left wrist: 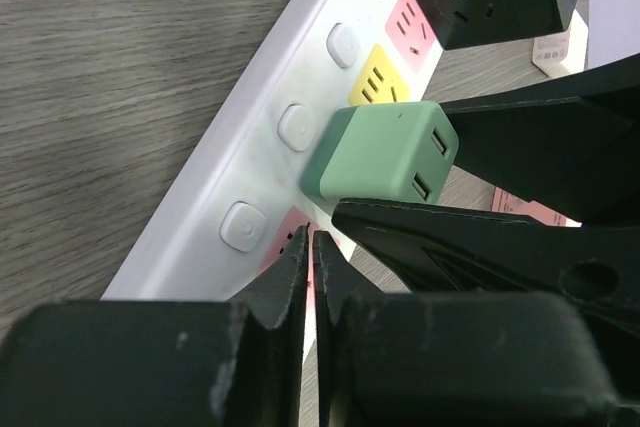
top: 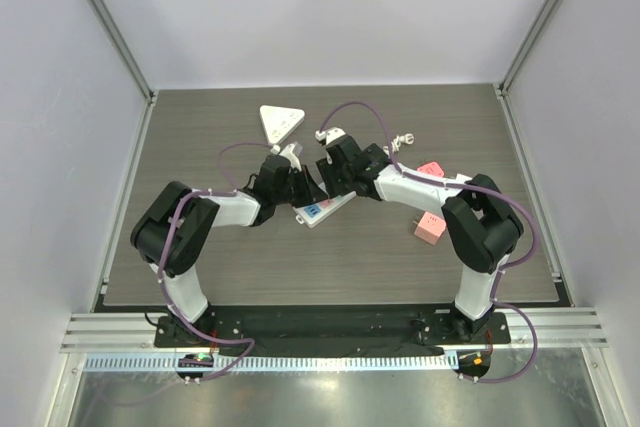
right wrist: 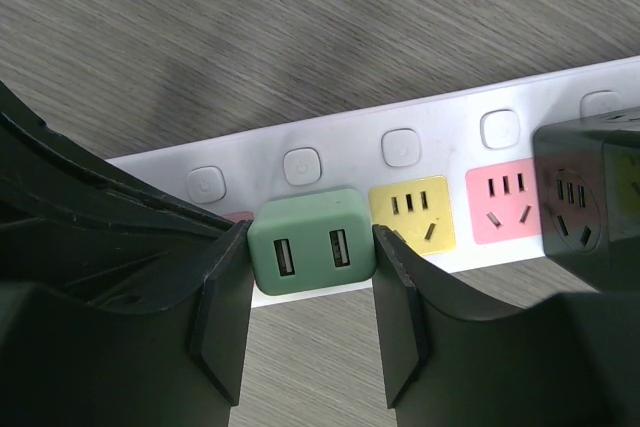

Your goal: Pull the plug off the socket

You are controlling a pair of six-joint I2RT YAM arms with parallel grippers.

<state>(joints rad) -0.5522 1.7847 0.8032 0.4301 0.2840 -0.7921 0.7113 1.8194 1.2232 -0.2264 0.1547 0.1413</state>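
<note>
Plug (right wrist: 312, 240): mint-green cube-ish USB adapter with rounded corners, two USB ports side by side on the top face. It's seated in the white power strip (right wrist: 450, 137), two slots in from the strip's end, next to the yellow socket (right wrist: 412, 212). The port face points straight up off the strip; the wider side runs along the strip's length.

Right gripper (right wrist: 310, 277) straddles it, pads flush on both end faces, clamped on the plug. Left gripper (left wrist: 311, 247) fingers are pinched nearly together, tips down on the strip just beside the plug. Black adapter (right wrist: 580, 187) sits three slots along.
</note>
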